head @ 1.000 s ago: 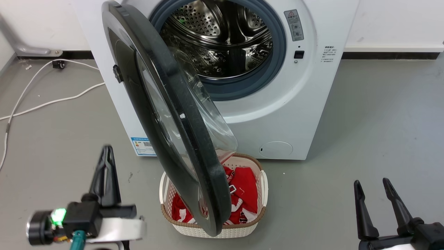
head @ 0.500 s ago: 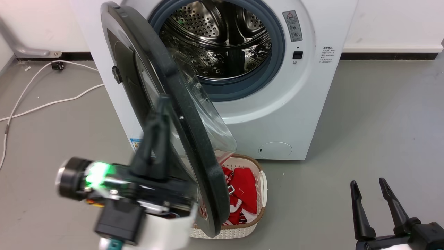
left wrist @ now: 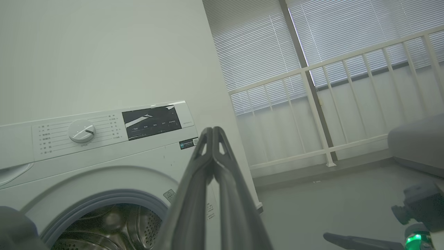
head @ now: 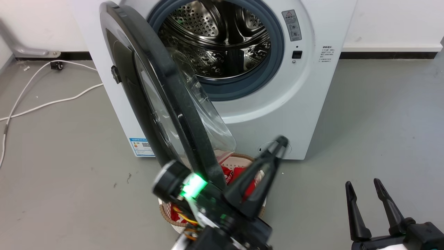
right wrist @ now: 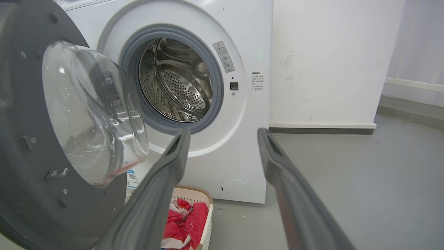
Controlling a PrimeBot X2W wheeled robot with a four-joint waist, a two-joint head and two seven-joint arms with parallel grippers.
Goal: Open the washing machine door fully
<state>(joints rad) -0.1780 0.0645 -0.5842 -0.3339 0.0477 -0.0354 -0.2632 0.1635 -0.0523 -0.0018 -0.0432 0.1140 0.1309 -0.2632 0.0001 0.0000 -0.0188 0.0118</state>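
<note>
The white washing machine (head: 305,104) stands at top centre with its steel drum (head: 222,38) exposed. The washing machine door (head: 187,135), a black disc with a clear glass bowl (head: 208,118), hangs from the left hinge, swung out nearly edge-on toward me. My left gripper (head: 280,142) is shut on nothing, low, just right of the door's free edge on its drum side, fingers slanting up-right. Whether it touches the door I cannot tell. In the left wrist view the left gripper (left wrist: 212,131) points past the machine's panel (left wrist: 104,139). My right gripper (head: 362,183) (right wrist: 224,133) stands open at lower right, pointing toward the machine's lower right front.
A white woven basket (head: 239,159) (right wrist: 194,194) holding red clothes (right wrist: 187,222) sits on the floor under the door's lower edge. White cables (head: 45,102) lie on the floor at left. Open grey floor (head: 381,121) extends to the right. A railing (left wrist: 329,104) stands beyond.
My left gripper has swept from the door's outer left side across to its right, drum side, and now points up-right. The door and the right gripper have barely moved.
</note>
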